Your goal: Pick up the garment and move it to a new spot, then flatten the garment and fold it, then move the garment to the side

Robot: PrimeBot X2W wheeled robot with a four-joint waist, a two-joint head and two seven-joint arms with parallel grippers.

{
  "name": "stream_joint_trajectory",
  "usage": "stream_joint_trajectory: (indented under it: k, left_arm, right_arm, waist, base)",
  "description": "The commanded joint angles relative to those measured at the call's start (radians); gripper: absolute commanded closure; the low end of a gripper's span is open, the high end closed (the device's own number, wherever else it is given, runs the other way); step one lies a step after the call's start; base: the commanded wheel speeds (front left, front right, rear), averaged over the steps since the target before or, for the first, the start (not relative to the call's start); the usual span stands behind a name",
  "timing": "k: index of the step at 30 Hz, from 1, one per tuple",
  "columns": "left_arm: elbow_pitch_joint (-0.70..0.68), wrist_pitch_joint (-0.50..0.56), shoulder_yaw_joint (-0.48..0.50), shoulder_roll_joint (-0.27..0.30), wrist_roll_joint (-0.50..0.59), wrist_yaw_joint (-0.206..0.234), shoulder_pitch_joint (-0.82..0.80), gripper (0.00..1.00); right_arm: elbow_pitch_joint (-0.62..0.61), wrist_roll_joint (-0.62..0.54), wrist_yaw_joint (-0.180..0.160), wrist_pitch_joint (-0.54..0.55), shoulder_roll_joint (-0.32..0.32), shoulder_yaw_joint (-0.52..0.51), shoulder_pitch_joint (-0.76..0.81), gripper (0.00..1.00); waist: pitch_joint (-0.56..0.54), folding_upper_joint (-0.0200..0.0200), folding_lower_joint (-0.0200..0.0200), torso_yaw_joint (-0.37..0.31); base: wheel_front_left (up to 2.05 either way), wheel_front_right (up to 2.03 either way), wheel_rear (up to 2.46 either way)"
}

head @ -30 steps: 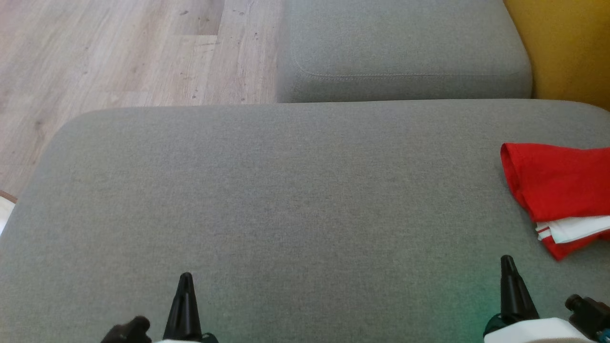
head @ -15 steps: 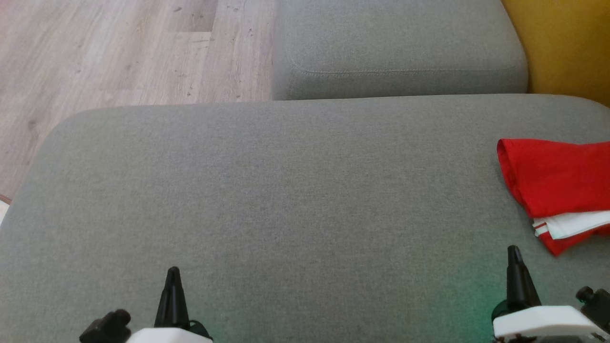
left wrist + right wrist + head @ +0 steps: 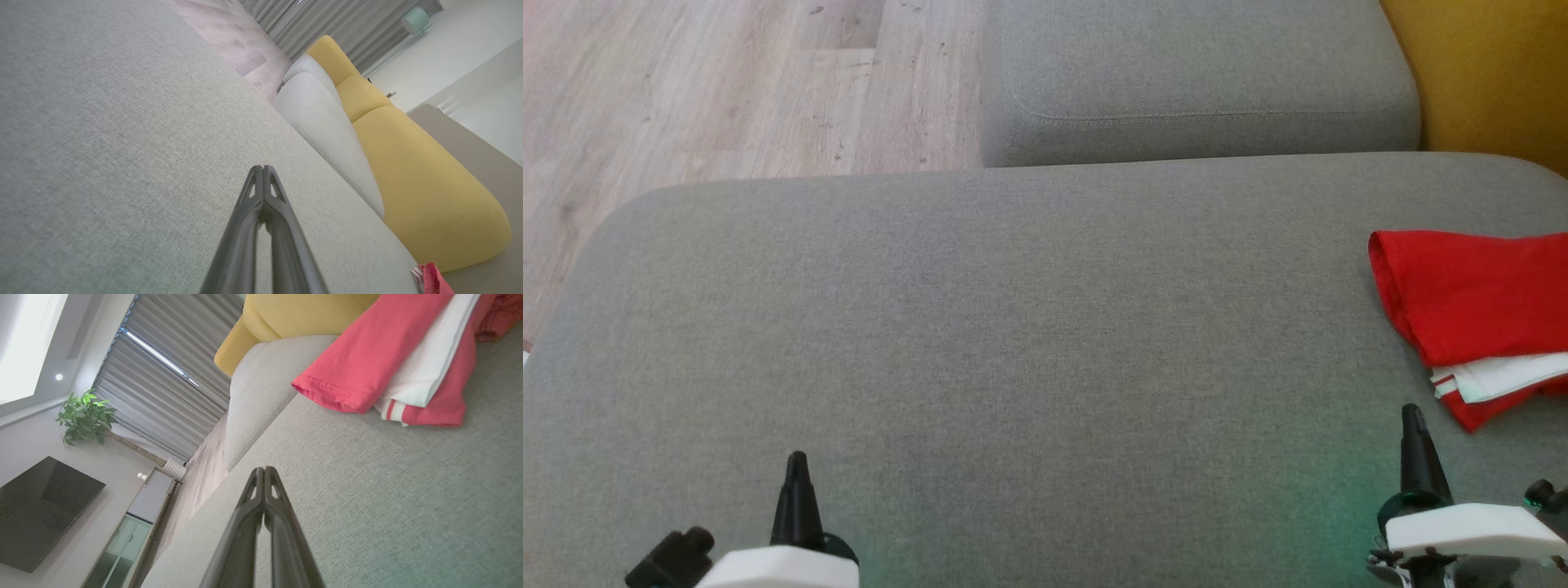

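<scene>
A folded red garment (image 3: 1470,306) with white trim lies at the right edge of the grey cushion (image 3: 1013,327), partly cut off by the head view's border. It also appears in the right wrist view as the garment (image 3: 367,363), and a small corner of the garment (image 3: 429,279) shows in the left wrist view. My right gripper (image 3: 1413,412) hovers just in front of it and slightly left, fingers pressed together and empty; the same right gripper (image 3: 263,469) is shut in its wrist view. My left gripper (image 3: 796,459) is far to the left near the cushion's front, shut and empty, seen too as the left gripper (image 3: 262,168).
A second grey cushion (image 3: 1201,73) adjoins the far side. Yellow sofa upholstery (image 3: 1486,73) rises at the back right. Wooden floor (image 3: 686,90) lies beyond the cushion's left and far-left edges. A plant (image 3: 83,416) and a dark TV screen (image 3: 41,506) stand across the room.
The head camera has tilted, so the whole picture has shifted up and left. Both grippers stay shut. The garment lies as before.
</scene>
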Motion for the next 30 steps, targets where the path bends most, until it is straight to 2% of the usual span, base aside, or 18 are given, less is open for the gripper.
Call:
stream_joint_trajectory:
  k: [1, 30]
  left_arm:
    - [-0.025, 0.002, 0.03, 0.011, -0.023, -0.012, -0.063, 1.0]
    - [0.01, 0.087, 0.132, 0.011, -0.375, -0.075, -0.132, 1.0]
  right_arm:
    - [-0.027, 0.025, 0.004, 0.004, -0.02, 0.003, -0.049, 1.0]
    - [-0.013, 0.371, 0.005, 0.09, -0.021, -0.03, -0.125, 1.0]
  waist:
    - [0.001, -0.0001, 0.0, -0.001]
    - [0.022, -0.0001, -0.0001, -0.029]
  base:
    - [0.0, 0.0, 0.0]
    - [0.0, 0.0, 0.0]
